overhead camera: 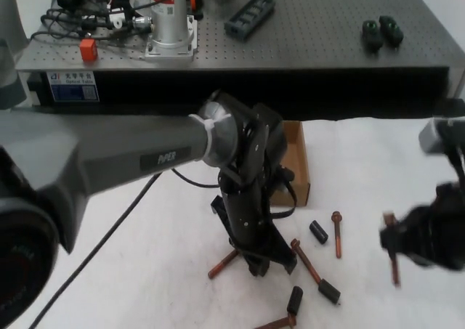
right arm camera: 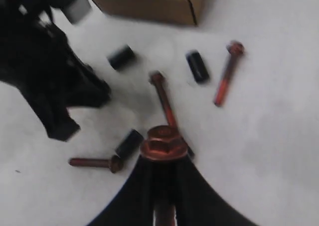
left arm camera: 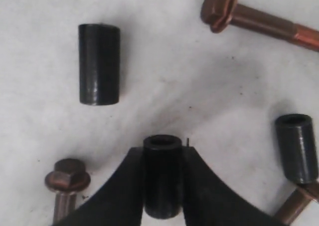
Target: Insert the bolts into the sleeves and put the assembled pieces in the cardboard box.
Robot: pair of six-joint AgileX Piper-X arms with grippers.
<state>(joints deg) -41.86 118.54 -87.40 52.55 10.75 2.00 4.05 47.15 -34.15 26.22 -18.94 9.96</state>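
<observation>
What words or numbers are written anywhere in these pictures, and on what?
On the left arm's grey link: a dark label, too blurred to read.
On the sticker at the black bench front: print too small to read.
On the bolts, sleeves and cardboard box: no writing seen.

The left arm [overhead camera: 109, 162] extends toward the counter's middle with its wrist bent steeply down. The left hand [overhead camera: 263, 265] is clamped on a sleeve [left arm camera: 163, 186]. The right hand [overhead camera: 392, 236] hangs low nearer the counter's right edge, its fingers [right arm camera: 134, 198] closed on a bolt [right arm camera: 163, 147] just under the head.
</observation>
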